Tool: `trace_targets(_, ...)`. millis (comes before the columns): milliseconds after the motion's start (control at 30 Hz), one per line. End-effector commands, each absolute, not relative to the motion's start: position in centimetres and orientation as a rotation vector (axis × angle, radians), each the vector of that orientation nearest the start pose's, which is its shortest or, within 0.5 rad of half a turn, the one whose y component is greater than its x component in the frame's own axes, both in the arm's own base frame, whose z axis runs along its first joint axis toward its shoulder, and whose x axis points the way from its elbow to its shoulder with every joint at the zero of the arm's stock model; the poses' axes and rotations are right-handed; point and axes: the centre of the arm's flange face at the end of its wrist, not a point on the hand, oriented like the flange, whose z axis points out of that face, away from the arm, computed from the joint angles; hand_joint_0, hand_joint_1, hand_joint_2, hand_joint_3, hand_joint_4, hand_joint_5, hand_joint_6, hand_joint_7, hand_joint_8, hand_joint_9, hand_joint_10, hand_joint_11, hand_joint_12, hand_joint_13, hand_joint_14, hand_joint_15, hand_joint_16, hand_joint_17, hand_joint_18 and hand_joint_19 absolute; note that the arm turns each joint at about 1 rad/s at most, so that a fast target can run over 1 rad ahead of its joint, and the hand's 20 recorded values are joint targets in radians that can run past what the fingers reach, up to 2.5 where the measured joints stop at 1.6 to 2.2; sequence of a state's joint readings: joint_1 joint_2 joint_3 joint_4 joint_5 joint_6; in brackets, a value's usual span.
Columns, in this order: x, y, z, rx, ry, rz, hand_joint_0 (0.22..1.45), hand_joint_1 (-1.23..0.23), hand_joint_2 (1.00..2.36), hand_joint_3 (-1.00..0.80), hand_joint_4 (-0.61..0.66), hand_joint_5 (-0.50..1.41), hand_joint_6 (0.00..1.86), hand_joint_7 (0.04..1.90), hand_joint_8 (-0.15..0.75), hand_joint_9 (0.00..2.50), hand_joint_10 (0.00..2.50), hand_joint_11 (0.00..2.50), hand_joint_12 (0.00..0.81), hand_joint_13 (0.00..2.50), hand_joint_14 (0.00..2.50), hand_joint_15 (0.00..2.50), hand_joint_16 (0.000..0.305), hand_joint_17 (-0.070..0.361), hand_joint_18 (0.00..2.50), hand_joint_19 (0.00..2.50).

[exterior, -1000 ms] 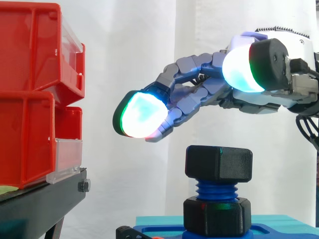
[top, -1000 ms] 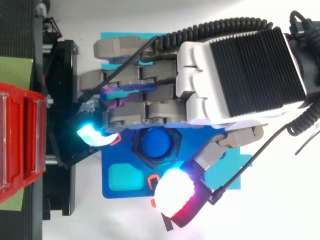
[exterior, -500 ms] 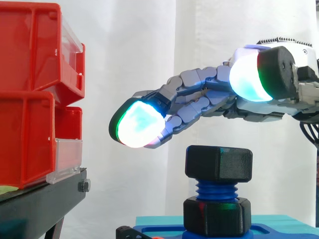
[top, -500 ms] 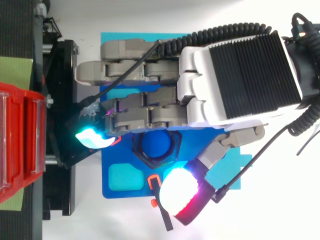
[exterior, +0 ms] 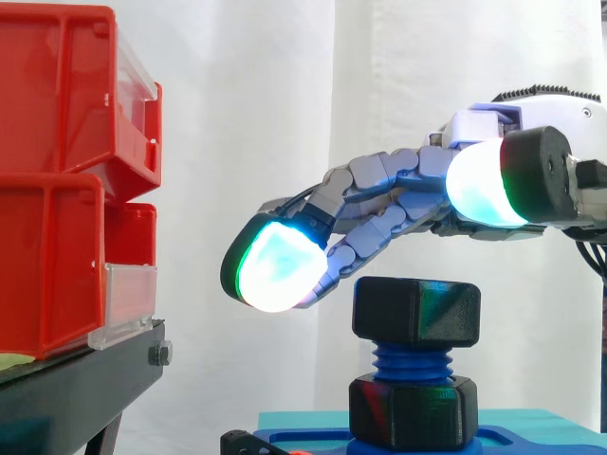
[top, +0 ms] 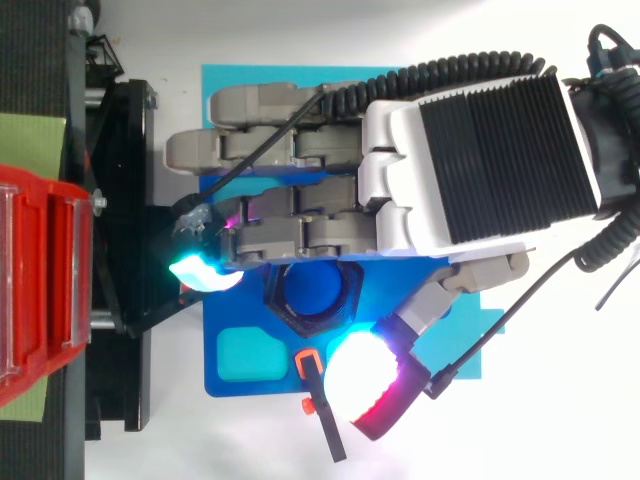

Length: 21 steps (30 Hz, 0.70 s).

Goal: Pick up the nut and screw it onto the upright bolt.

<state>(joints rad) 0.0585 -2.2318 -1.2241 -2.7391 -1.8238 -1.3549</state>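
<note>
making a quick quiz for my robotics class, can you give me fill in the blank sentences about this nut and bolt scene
1. In the side view, the open robot hand is ____ the black nut that sits at the top of the bolt.
2. The threads of the upright bolt are ____ in colour.
3. The bins stacked on the black stand at the left are ____.

Missing words: above; blue; red
</note>
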Motion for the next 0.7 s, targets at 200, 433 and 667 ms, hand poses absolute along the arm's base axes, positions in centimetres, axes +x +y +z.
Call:
trace_targets(200,74.23,-6.51,28.41,-0.091,1.512,0.407,0.5,-0.12,1.0,-0.5,0.28,-0.06,0.5,1.1,0.234,0.54,0.0,0.0,0.28,0.23,0.0,0.0,0.029,0.064,0.0,0.0)
trace_targets(433,74.22,-6.48,28.41,-0.095,1.512,0.408,0.51,-0.14,1.0,-0.5,0.24,-0.03,0.5,1.3,0.245,0.62,0.0,0.0,0.258,0.32,0.0,0.0,0.025,0.055,0.0,0.0)
trace_targets(667,74.14,-7.16,28.53,-0.091,1.51,0.397,0.52,-0.16,1.0,-0.5,0.22,-0.01,0.5,1.41,0.256,0.68,0.0,0.0,0.246,0.37,0.0,0.0,0.021,0.048,0.0,0.0)
